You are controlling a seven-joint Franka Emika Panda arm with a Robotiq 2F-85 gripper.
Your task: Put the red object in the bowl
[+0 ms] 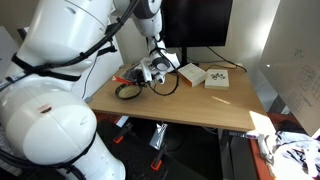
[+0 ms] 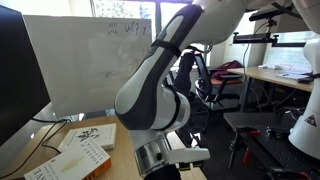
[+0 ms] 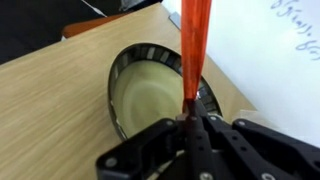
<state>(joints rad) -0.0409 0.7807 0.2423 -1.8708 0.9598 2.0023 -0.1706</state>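
Note:
In the wrist view my gripper (image 3: 190, 125) is shut on the lower end of the thin red stick (image 3: 194, 50), which runs up and away from the jaws. The bowl (image 3: 118, 85), with a dark metallic rim and a pale yellowish inside, lies right under it on the wooden table. The stick crosses over the bowl's right side. In an exterior view the gripper (image 1: 152, 73) hangs low over the table just beside the bowl (image 1: 128, 93). In the other exterior view the arm fills the foreground, with the gripper (image 2: 168, 157) at the bottom edge; bowl and stick are hidden.
Two flat white books (image 1: 190, 73) (image 1: 217, 79) lie on the table past the gripper, in front of a dark monitor (image 1: 195, 25). A whiteboard (image 2: 90, 65) stands at the table's side. The small red-orange item (image 1: 121, 78) near the bowl is the stick in my gripper. A white surface (image 3: 270, 60) borders the bowl.

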